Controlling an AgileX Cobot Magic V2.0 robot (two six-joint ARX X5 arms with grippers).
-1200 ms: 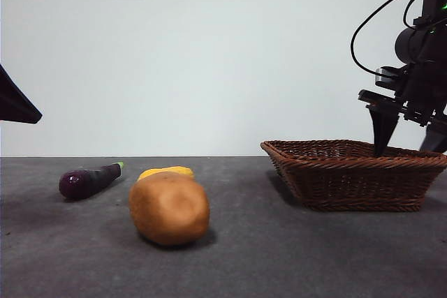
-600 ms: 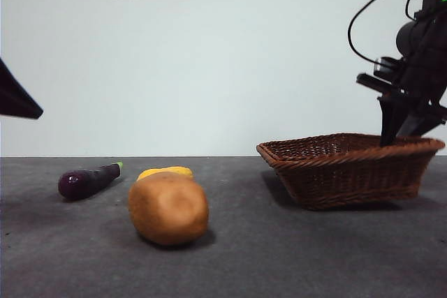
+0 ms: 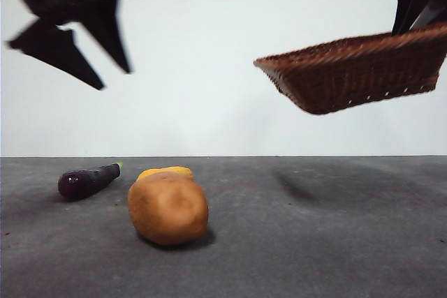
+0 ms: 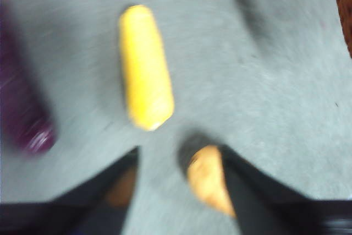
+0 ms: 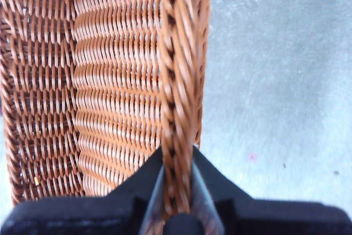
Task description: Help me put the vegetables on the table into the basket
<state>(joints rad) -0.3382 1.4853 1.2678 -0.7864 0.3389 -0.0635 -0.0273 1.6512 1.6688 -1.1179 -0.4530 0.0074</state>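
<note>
Wicker basket in right gripper, unlabelled

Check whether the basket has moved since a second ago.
Yes. The basket, held at its rim by the right gripper, has risen off the table and hangs tilted.

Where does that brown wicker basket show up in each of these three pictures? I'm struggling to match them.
Front view: the basket hangs tilted in the air at upper right, held by its rim, clear of the table.
Left wrist view: only a dark brown sliver at one edge, probably the basket.
Right wrist view: it fills most of the picture, the right pincer clamped on its braided rim.
Shared landmark: the grey table.
</note>
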